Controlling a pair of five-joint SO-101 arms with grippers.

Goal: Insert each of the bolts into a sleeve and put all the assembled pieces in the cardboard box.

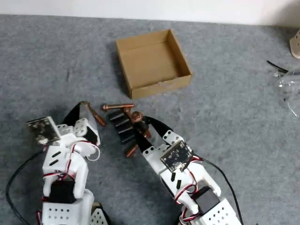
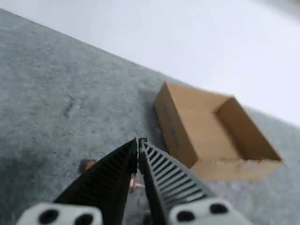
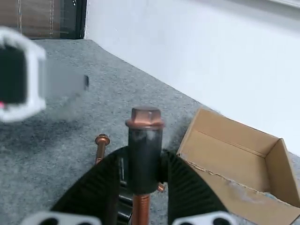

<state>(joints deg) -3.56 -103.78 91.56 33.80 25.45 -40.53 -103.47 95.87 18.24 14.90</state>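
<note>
My right jaws (image 3: pixel 143 161) are clamped on a sleeve (image 3: pixel 143 150) with a bolt (image 3: pixel 145 117) through it, beside the loose sleeves (image 1: pixel 121 124) on the tabletop. My left jaws (image 2: pixel 138 143) sit at 9 o'clock of them, closed at the tips, with a spare bolt (image 1: pixel 97 117) just beside. I judge letting go is next: hold the piece still here by the sleeves, then release.
</note>
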